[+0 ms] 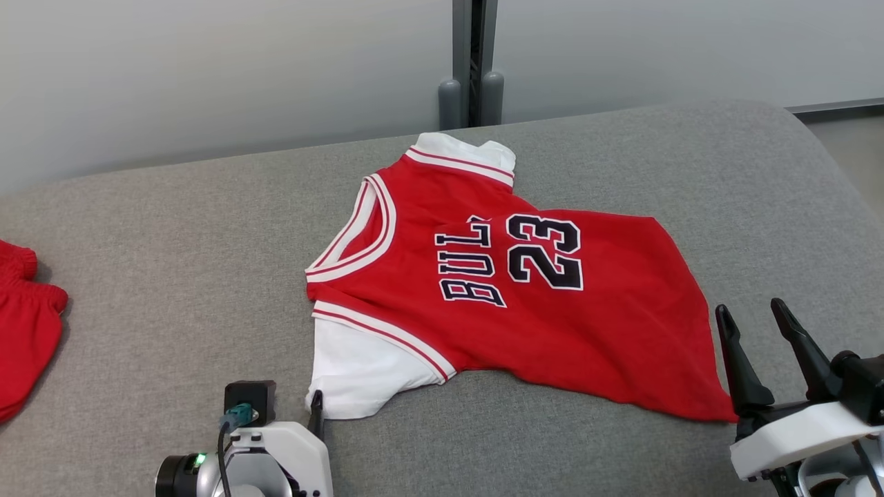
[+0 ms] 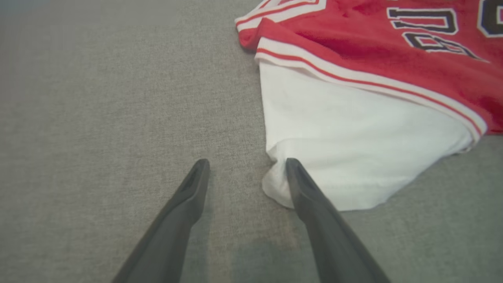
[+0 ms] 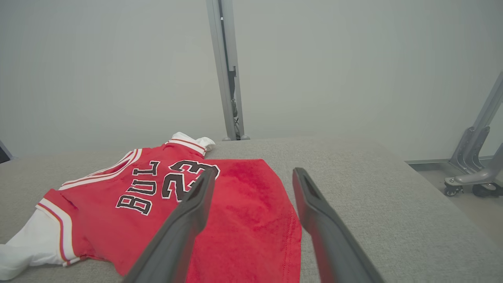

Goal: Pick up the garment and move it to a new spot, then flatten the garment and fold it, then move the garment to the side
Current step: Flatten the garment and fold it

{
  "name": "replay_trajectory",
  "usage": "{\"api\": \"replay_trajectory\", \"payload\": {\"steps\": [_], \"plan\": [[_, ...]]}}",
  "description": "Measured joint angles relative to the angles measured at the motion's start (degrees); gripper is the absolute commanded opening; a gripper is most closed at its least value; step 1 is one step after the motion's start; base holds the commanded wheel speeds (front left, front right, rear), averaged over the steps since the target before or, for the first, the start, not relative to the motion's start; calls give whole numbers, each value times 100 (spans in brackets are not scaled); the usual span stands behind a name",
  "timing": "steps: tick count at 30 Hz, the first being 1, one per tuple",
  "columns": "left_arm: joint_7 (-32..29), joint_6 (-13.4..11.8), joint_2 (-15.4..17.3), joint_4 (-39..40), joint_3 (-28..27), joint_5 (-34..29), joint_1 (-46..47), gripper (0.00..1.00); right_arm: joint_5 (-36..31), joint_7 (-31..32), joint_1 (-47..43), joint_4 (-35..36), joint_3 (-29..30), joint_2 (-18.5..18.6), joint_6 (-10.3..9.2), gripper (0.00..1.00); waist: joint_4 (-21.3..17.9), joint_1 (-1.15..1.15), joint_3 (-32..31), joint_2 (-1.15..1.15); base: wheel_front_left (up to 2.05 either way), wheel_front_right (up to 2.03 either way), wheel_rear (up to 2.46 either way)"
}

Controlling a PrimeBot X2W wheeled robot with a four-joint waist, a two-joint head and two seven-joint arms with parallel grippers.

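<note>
1 jersey [image 1: 525, 310] lay spread on surface [image 1: 173, 276] | both end effectors were released, empty | left end effector [image 2: 245, 163] at white sleeve [image 2: 353, 157] | right end effector [image 1: 751, 310] by hem corner [image 1: 718, 411] | 1 red cloth [image 1: 27, 331] lay far left

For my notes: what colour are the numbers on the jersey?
The number 23 is black, outlined white; head view.

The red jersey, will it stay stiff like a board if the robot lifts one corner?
Probably not. The red jersey lies in soft ripples near its hem, so it would likely droop. It looks thin, so probably light. Pushed across the grey fabric surface, it would likely bunch up, as its white sleeve is creased.
</note>
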State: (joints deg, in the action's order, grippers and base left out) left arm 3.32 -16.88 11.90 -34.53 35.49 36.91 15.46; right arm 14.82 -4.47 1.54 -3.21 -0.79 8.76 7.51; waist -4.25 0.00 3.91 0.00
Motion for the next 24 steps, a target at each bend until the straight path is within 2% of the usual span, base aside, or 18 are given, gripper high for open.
{"api": "replay_trajectory", "payload": {"steps": [4, 10, 14, 15, 16, 17, 24], "plan": [[-33, 21, -58, -260, 45, -4, 88, 100, -31, -1, -2, -21, 16, -33, 0, 100, -40, 0, 79, 0, 0, 0, 0], [53, 324, -193, -448, 124, 33, 269, 100, -71, -18, -2, -78, -2, -42, 0, 100, -53, 0, 144, 0, 0, 0, 0], [29, 432, -237, -595, 194, 45, 344, 100, -82, -21, 6, -105, -7, -56, 0, 100, -38, 0, 162, 0, 0, 0, 0], [34, 456, -248, -622, 205, 44, 365, 40, -82, -27, 16, -114, -7, -62, 0, 100, -30, 0, 164, 0, 0, 0, 0], [89, 456, -259, -639, 210, 44, 377, 25, -82, -30, 26, -122, -4, -67, -1, 100, -18, 0, 163, 0, 0, 0, 0], [121, 458, -276, -653, 210, 44, 377, 0, -83, -38, 27, -129, 1, -73, -1, 100, -1, 0, 161, 0, 0, 0, 0], [530, 444, -253, -513, 25, 130, 392, 0, -115, -62, 23, -201, -2, -104, 0, 100, 202, 0, 64, 0, 0, 0, 0]]}}
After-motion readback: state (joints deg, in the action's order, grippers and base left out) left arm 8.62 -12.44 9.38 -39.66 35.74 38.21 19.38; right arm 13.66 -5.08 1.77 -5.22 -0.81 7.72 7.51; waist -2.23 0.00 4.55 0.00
